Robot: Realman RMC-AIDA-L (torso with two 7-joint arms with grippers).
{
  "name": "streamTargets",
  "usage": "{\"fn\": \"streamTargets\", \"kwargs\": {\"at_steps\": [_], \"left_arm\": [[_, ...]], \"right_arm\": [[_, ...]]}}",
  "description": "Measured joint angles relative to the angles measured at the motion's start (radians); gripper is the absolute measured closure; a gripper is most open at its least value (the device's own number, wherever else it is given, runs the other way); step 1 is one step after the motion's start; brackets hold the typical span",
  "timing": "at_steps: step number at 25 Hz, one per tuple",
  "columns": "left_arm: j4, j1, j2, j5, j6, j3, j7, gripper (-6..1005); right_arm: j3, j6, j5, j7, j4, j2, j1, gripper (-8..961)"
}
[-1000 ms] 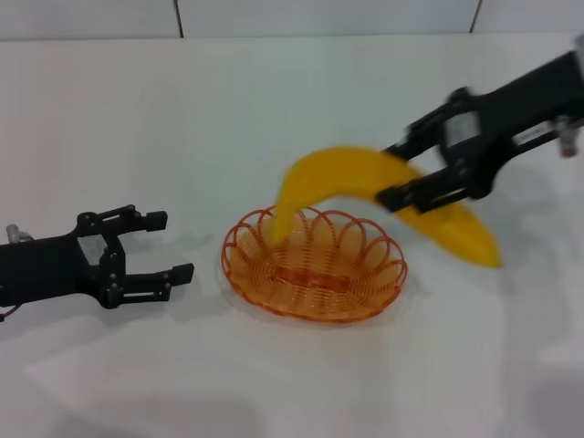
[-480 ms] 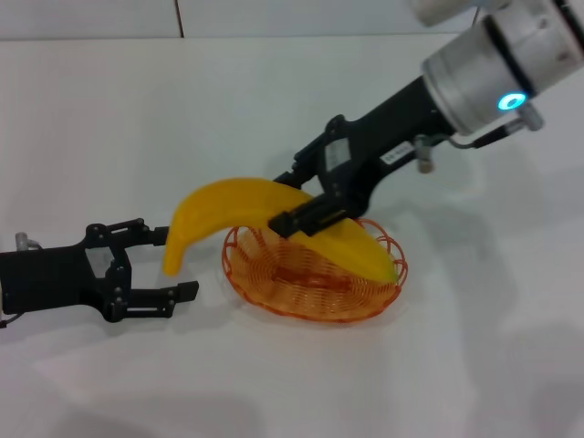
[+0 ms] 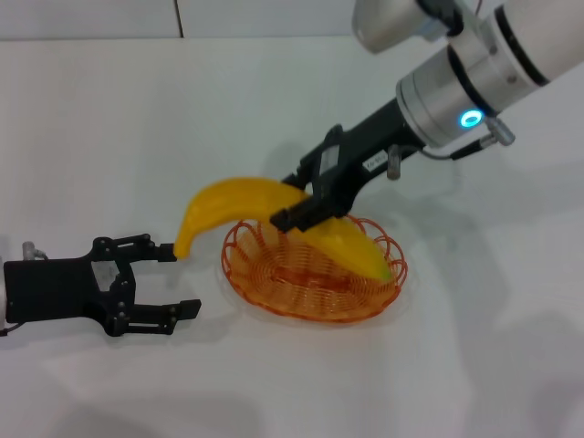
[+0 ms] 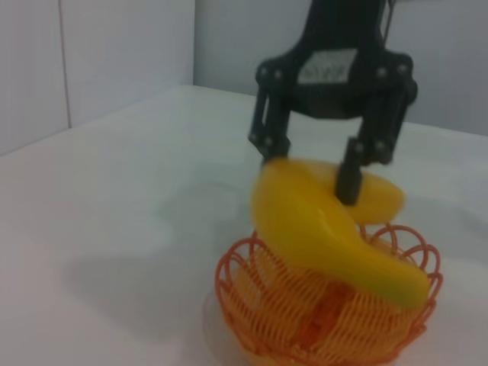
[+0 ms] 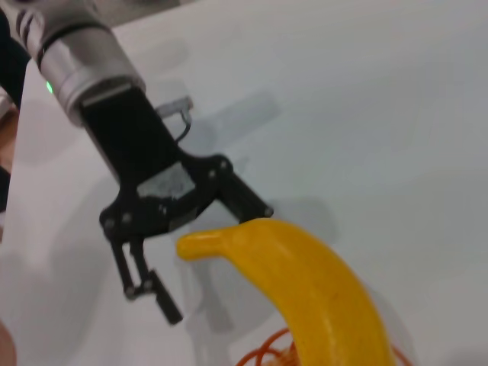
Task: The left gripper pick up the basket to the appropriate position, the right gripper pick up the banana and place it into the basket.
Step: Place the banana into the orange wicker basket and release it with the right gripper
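My right gripper (image 3: 297,208) is shut on the yellow banana (image 3: 235,198) and holds it low over the orange wire basket (image 3: 274,294). The banana's right end hangs above the basket by its right rim. Its left end sticks out past the left rim, towards my left gripper (image 3: 173,278). That gripper is open and empty, just left of the basket at table height. The left wrist view shows the right gripper (image 4: 309,175) clamped on the banana (image 4: 320,236) above the basket (image 4: 252,305). The right wrist view shows the banana (image 5: 313,290) and the left gripper (image 5: 210,259) beyond it.
The white table (image 3: 137,119) runs to a wall at the back. The right arm's silver wrist with its blue light (image 3: 470,119) reaches in from the upper right above the table.
My right gripper has carried the banana left and down from the basket's right side to over the basket. My left gripper has moved a little towards the front.
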Motion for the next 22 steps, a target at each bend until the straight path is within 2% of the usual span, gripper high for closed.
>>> {"fn": "streamTargets", "kwargs": {"at_steps": [6, 22], "left_arm": [[0.000, 0.000, 0.000, 0.000, -0.002, -0.006, -0.001, 122], [0.000, -0.012, -0.002, -0.009, -0.005, -0.009, -0.002, 123]], "right_arm": [[-0.058, 0.001, 0.001, 0.010, 0.016, 0.001, -0.001, 364], [-0.115, -0.010, 0.002, 0.003, 0.018, 0.000, -0.001, 342]]}}
